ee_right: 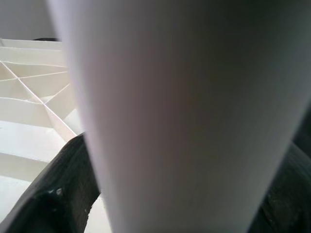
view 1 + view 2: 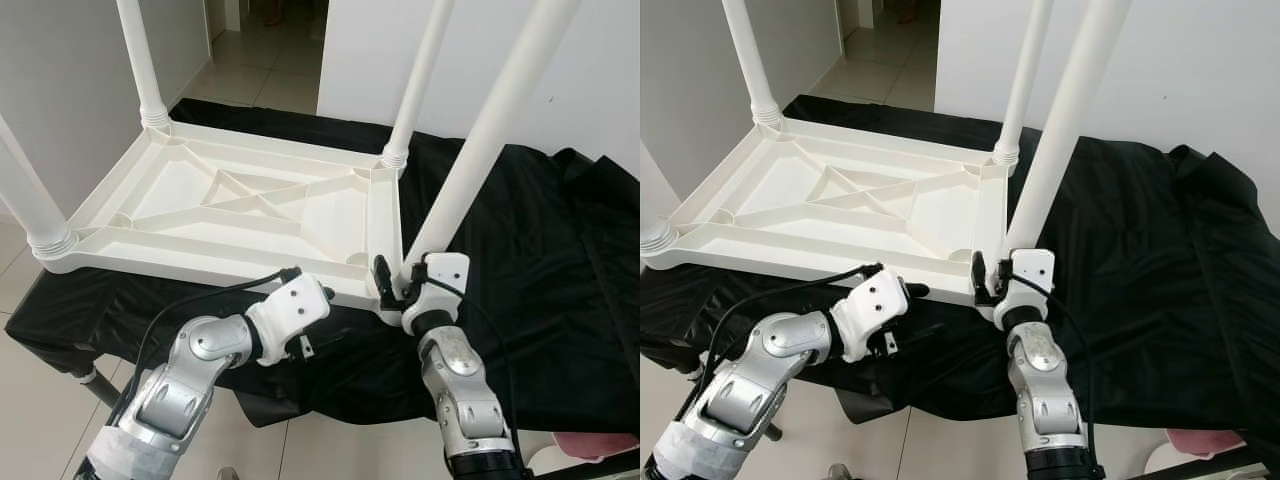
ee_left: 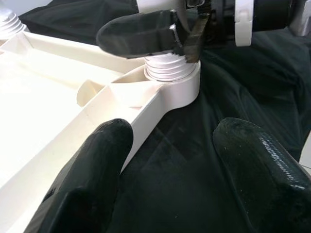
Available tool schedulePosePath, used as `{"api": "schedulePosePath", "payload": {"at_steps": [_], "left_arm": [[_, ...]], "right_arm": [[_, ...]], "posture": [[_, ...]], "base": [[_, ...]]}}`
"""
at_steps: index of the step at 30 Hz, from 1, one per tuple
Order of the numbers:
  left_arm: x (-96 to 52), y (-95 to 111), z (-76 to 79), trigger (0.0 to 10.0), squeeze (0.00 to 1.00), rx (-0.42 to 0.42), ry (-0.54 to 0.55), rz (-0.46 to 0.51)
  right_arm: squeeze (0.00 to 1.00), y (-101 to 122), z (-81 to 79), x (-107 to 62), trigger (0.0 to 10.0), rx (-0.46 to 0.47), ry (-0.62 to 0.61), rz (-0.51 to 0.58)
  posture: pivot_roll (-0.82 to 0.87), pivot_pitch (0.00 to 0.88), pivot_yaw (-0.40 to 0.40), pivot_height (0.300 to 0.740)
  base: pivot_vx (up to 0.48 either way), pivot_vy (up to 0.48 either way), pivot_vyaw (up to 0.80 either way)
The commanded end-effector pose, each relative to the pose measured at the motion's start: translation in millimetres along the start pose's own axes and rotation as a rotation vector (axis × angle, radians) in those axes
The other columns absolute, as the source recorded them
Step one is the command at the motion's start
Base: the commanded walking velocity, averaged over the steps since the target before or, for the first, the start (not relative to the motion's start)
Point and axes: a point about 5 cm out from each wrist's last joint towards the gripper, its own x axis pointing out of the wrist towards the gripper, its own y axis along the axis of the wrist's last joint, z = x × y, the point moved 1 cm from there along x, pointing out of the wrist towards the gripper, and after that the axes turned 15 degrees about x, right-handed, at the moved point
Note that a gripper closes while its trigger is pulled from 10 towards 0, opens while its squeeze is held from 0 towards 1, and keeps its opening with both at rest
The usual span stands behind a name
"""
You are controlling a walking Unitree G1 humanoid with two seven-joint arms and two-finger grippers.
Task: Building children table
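One leg [image 2: 480,140] clamped in right gripper [image 2: 395,285] | left gripper [image 3: 175,170] beside tabletop [image 2: 240,205]

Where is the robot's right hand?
In the left eye view the right hand is low and right of centre, clamped round the bottom of the near-right table leg at the corner of the upside-down white tabletop.

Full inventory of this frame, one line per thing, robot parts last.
tabletop: 1, white, upside down on the black cloth, ribbed underside up.
legs: 4, white, upright at the corners; near-right leg held at its base.
black cloth: 1, black, draped over the work surface under the tabletop.
floor: light tiles, beyond and below.
pink item: 1, bottom right corner, cannot identify.
left gripper: black fingers open, beside the near-right corner.
right gripper: black fingers shut on near-right leg.
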Motion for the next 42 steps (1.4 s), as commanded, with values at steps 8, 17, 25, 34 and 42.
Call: {"api": "schedulePosePath", "payload": {"at_steps": [8,17,25,34,42], "left_arm": [[2.3,-3,-5.3,10.0,0.00,-0.008,0.067,-0.022],[4.7,-3,-2.6,10.0,0.00,0.005,0.044,-0.020],[4.6,-2,-1.5,10.0,0.00,0.002,0.042,-0.020],[5.8,-3,-2.8,10.0,0.00,0.007,0.044,-0.018],[6.9,-3,-1.7,10.0,0.00,0.010,0.035,-0.015]], "right_arm": [[0.00,6,0.1,4.0,10.0,-0.008,0.304,-0.064],[0.00,4,10.2,5.6,10.0,-0.058,0.499,-0.157],[0.00,1,18.7,8.0,1.3,-0.073,0.527,-0.179],[0.00,-2,22.5,6.5,0.0,-0.059,0.532,-0.193],[0.00,-3,22.6,6.6,10.0,-0.085,0.468,-0.179]], "posture": [[0.04,0.001,-0.061,0.740],[0.04,0.004,-0.059,0.740],[0.04,0.003,-0.062,0.740],[0.04,0.000,-0.063,0.740],[0.03,0.000,-0.062,0.740]], "base": [[0.000,0.000,0.00],[0.000,0.000,0.00],[0.000,0.000,0.00],[0.000,0.000,0.00],[0.000,0.000,0.00]]}}
